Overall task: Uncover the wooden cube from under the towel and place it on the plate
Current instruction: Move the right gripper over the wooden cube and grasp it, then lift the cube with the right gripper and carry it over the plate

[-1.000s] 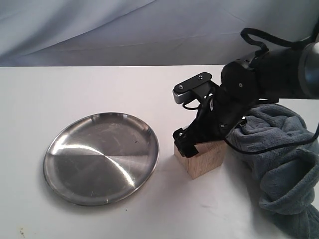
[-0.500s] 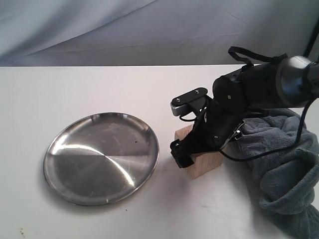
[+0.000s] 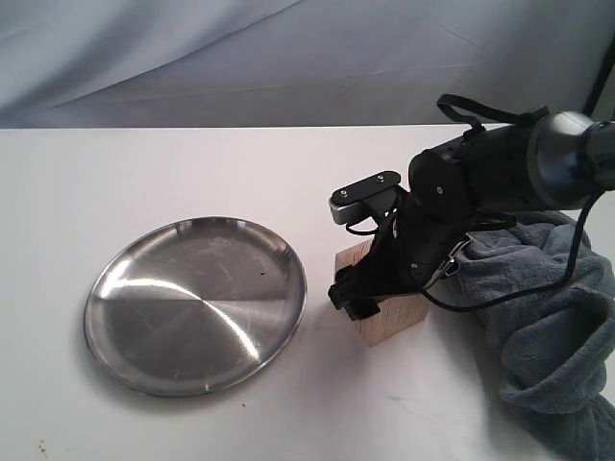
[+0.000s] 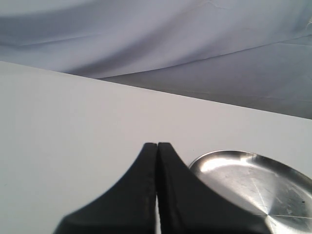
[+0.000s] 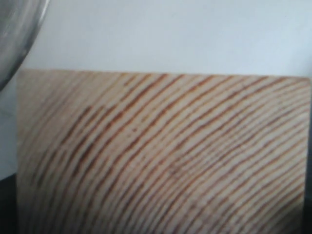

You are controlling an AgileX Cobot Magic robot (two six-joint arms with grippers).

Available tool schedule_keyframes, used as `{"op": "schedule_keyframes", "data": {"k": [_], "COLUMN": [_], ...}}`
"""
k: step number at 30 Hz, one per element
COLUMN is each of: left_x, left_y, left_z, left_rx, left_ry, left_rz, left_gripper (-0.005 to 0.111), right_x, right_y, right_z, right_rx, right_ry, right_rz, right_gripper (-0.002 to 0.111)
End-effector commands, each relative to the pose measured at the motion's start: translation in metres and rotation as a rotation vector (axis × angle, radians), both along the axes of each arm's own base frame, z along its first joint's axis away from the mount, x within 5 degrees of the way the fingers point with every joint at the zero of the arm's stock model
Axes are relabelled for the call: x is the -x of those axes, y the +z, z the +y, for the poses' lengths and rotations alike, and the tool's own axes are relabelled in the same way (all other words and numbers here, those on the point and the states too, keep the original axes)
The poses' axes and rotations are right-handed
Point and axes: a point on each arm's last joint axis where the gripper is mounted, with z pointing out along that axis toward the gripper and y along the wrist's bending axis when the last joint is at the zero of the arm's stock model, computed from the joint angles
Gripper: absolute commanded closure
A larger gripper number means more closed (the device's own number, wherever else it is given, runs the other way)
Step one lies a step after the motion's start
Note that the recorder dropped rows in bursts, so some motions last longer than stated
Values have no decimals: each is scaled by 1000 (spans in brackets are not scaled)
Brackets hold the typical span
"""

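The wooden cube point(image 3: 396, 318) sits on the white table point(image 3: 144, 173) just beside the plate point(image 3: 192, 307), on the side facing the towel point(image 3: 548, 327), with a narrow strip of bare table between cube and rim. It is uncovered. The towel lies bunched in a heap beyond it, farther from the plate.

The right gripper point(image 3: 365, 288) is down over the cube. One black finger point(image 3: 350, 292) hangs against the cube's plate-side face; the other is hidden behind the arm. In the right wrist view the cube's grained top point(image 5: 165, 151) fills nearly the whole picture, with dark slivers at two opposite edges and a curve of the plate point(image 5: 14, 29) in one corner. The claw straddles the block, and it is gripping the wood.

The left gripper point(image 4: 157, 145) is closed on nothing, its two fingers pressed flat together, above bare table with the plate point(image 4: 253, 185) close by.
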Motion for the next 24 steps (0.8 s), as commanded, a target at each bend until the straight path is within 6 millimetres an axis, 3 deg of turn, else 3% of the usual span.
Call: {"op": "schedule_keyframes", "data": {"k": [1, 9, 13, 24], "left_x": [0, 0, 0, 0], "left_y": [-1, -1, -1, -1], "left_z": [0, 0, 0, 0], "left_rx": [8, 8, 8, 8], "left_ry": [3, 3, 3, 3], "left_rz": [-7, -7, -7, -7], "left_gripper": [107, 107, 107, 107], "right_x": [-2, -2, -1, 12], "right_y": [2, 3, 14, 73], "right_z": [1, 1, 1, -7], "right_rx": [-13, -12, -28, -70], "right_ry": [-6, -7, -6, 9], "right_rz": [-14, -14, -41, -131], "right_gripper": [63, 95, 108, 108]}}
